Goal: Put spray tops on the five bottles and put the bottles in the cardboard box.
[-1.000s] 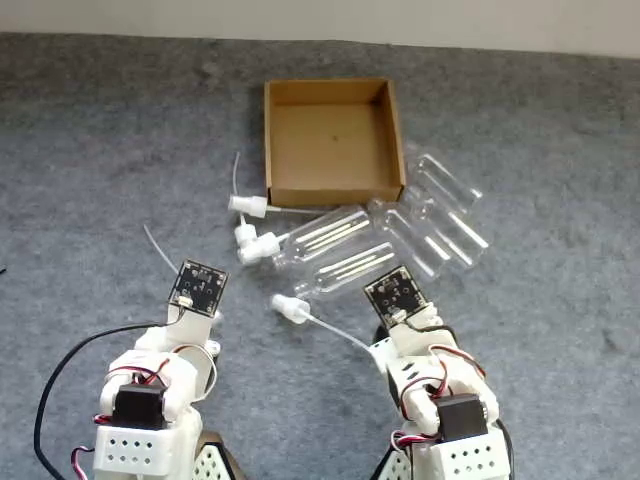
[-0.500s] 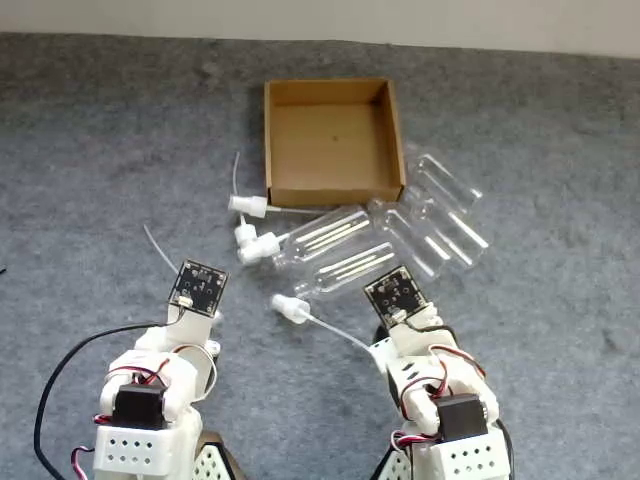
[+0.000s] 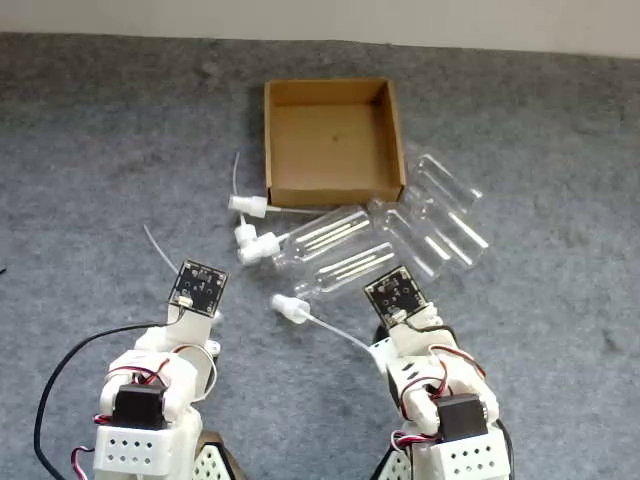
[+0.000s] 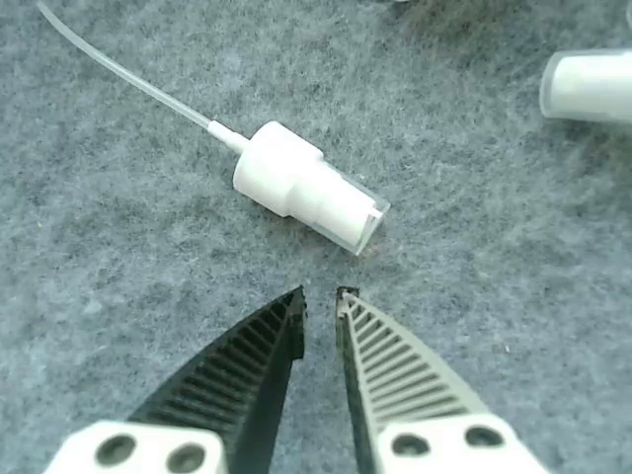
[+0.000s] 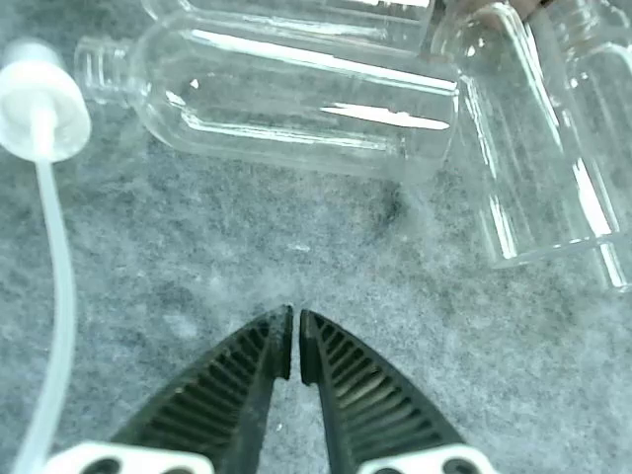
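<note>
The open cardboard box (image 3: 330, 140) stands at the back of the grey carpet. Several clear uncapped bottles (image 3: 430, 225) lie beside and in front of it. Nearest to my right gripper (image 5: 294, 316) lies one bottle (image 5: 296, 99) on its side, a short way ahead of the shut, empty fingertips. A white spray top (image 5: 39, 109) with its long tube lies next to that bottle's neck. My left gripper (image 4: 321, 294) is shut with nothing in it, just short of another white spray top (image 4: 306, 188) lying on the carpet. More spray tops (image 3: 248, 205) lie left of the bottles.
Grey carpet covers the table, with free room to the far left and far right. The loose spray top (image 3: 290, 308) between the two arms has a thin tube running toward the right arm. A further spray top (image 4: 583, 84) lies off to the side of my left gripper.
</note>
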